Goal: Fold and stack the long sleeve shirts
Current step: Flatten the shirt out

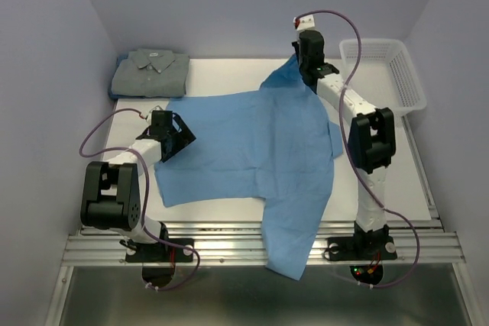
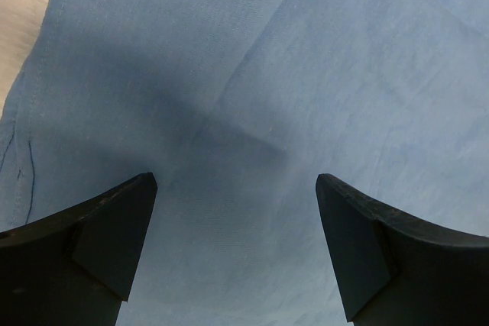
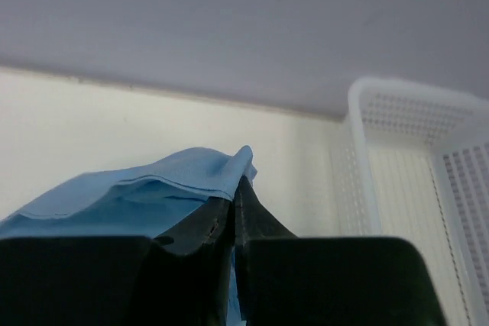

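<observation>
Right wrist view: right fingers [image 3: 191, 238] pinch blue shirt [image 3: 137, 192] edge; best lift clear before folding inward; left fingers [image 2: 99, 242] spread.

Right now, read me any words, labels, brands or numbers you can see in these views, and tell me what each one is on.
None: no text can be read in any view.
The blue shirt, the folded grey-green shirt and the white basket show no print.
A small white tag on the cable above the right arm is too small to tell whether it bears writing.
</observation>
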`<state>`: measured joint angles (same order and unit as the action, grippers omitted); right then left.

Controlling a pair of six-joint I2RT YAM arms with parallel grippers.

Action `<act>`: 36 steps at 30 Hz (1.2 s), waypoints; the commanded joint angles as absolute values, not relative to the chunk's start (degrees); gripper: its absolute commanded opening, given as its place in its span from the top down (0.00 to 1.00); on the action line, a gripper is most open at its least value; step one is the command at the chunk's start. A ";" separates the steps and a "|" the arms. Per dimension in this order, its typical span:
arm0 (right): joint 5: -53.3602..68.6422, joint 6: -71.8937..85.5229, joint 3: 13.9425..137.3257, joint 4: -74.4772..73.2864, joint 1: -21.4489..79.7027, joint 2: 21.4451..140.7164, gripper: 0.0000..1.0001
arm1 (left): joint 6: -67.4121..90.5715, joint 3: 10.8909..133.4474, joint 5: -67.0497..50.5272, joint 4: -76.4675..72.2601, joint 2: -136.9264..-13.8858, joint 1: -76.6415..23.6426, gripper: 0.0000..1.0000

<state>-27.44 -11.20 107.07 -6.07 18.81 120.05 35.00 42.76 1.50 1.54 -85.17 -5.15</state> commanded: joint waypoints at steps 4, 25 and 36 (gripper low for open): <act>-25.74 -26.89 125.75 15.47 17.93 139.11 0.65 | 34.72 45.79 1.58 0.44 -85.69 -5.36 0.01; 4.92 18.89 66.72 -20.39 17.93 96.15 0.00 | 33.57 46.05 1.14 0.79 -86.74 -6.76 0.01; -2.81 21.53 65.04 -20.74 13.29 105.11 0.00 | 33.57 53.87 -1.76 1.49 -98.43 -8.52 0.01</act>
<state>-0.51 19.64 63.92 -20.78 17.23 102.15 33.80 51.35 0.40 0.64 -94.85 -7.68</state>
